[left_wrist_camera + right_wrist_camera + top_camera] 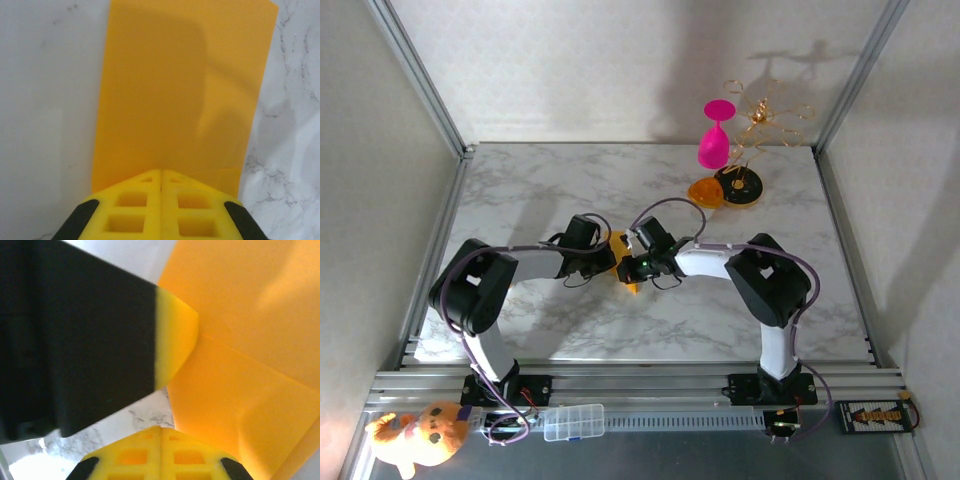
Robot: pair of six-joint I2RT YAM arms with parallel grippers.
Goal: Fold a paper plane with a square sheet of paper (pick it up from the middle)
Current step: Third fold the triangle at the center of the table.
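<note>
White-veined marble covers the table [550, 190], and near its middle we see both arms meeting over the square sheet of paper [180, 95] - yellow-orange, lying on the table between them. From the left wrist we see the left gripper [161, 192] with its yellow fingers pressed together, tips at the near edge of the sheet, which runs flat away from them. From the right wrist, the right gripper [160, 440] is likewise closed, with nothing visible in its seam; beside it the paper shows a crease. We cannot tell whether either gripper pinches the paper. At the far right stand a pink goblet [716, 135] and a gold wire stand [767, 112].
</note>
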